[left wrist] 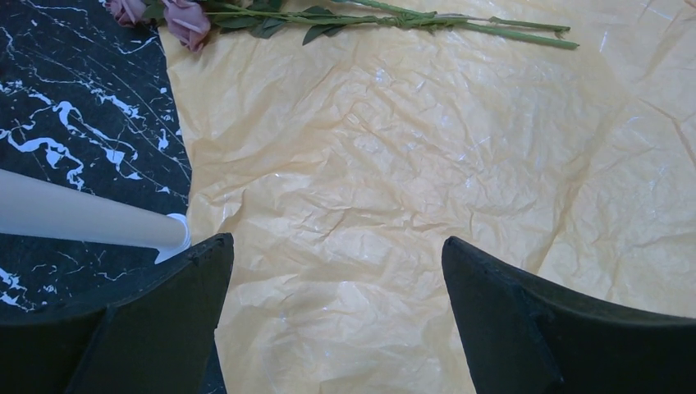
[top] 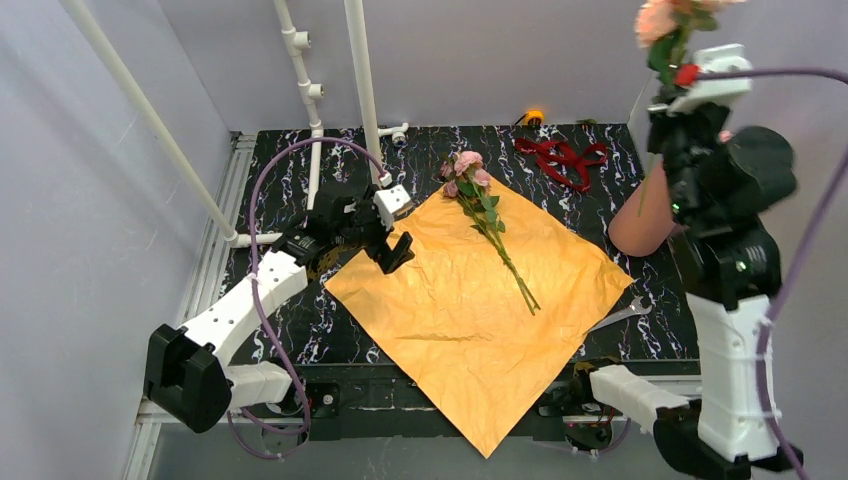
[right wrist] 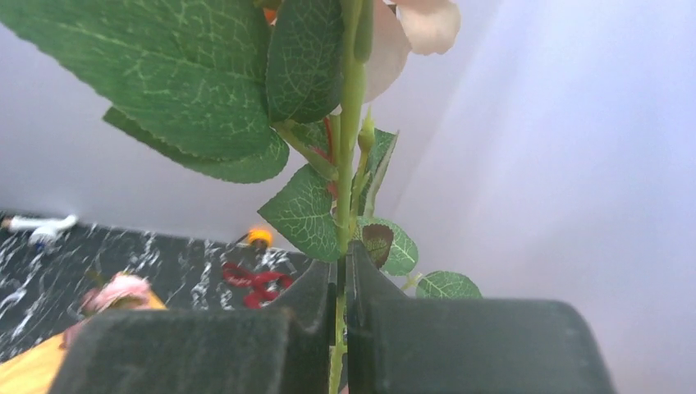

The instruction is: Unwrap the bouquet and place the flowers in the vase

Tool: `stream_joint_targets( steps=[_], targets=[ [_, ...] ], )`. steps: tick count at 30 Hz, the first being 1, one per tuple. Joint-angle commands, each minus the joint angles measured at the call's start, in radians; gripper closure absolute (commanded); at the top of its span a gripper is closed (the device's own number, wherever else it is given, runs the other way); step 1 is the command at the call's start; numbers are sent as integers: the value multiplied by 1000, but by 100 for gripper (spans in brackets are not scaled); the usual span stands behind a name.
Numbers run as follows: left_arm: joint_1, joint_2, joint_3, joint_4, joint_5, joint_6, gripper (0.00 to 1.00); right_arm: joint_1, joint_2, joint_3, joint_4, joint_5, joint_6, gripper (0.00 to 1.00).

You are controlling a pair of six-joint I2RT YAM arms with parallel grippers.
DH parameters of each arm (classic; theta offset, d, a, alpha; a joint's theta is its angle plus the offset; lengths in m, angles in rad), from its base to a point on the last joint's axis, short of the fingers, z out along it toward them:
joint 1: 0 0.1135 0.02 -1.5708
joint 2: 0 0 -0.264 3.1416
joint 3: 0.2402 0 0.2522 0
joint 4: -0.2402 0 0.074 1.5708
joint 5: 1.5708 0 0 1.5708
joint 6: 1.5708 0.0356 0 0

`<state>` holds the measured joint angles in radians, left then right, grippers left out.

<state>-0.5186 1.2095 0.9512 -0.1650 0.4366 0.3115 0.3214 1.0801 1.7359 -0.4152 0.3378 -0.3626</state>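
Clamping a thin green stem between nearly closed jaws, the right gripper (right wrist: 341, 275) holds a leafy peach-pink rose (top: 658, 20) upright, high above the table's far right corner. Below it, partly hidden by the arm, the plain salmon-pink cylinder vase (top: 638, 228) stands at the right edge, leaning. The left gripper (left wrist: 336, 246) hovers with its jaws spread wide and nothing between them, over the left corner of the crinkled shiny orange wrapping paper (top: 470, 300), which lies spread flat on the black marbled table (top: 290, 335). A bunch of long-stemmed pink roses (top: 485, 215) lies on the paper's far part. A dark red ribbon (top: 560, 158) lies near the back wall, well apart from both.
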Motion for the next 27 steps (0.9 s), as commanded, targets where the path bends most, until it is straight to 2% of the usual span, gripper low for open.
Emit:
stream_joint_targets(
  steps=[1, 6, 10, 17, 27],
  targets=[
    [6, 27, 53, -9, 76, 14, 2, -128, -116, -2, 16, -70, 33, 99],
    [5, 74, 94, -2, 105, 16, 2, -339, -172, 5, 1, -29, 131, 99],
    [6, 104, 114, 12, 127, -2, 2, -420, -180, 1, 52, 55, 170, 99],
    [5, 114, 109, 48, 138, -34, 2, -430, -144, -65, 297, 140, 149, 99],
    [6, 70, 43, 100, 101, -56, 2, -430, -18, -76, 505, 153, 157, 99]
  ],
)
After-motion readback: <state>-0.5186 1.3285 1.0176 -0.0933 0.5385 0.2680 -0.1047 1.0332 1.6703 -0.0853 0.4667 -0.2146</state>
